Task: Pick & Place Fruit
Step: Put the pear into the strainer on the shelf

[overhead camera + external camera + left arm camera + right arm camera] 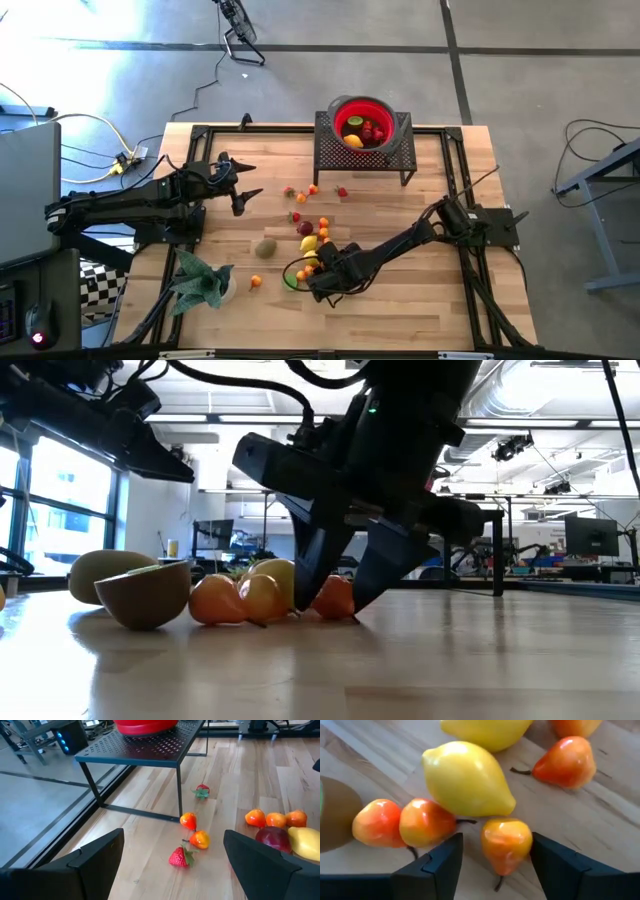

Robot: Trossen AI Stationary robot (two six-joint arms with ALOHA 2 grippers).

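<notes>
Several small toy fruits lie on the wooden table: strawberries, a dark-red plum, lemons, a brown kiwi and small orange fruits. My right gripper is open and low at the table. Its fingers stand on either side of one small orange-red fruit, which lies on the table beside a lemon and two more orange fruits; I see no touch. My left gripper is open and empty above the table's left part, left of the strawberries.
A red bowl holding a lemon, a lime and strawberries stands on a black perforated stand at the far edge. A green leafy plant lies near the front left. A cut kiwi half lies close to my right gripper.
</notes>
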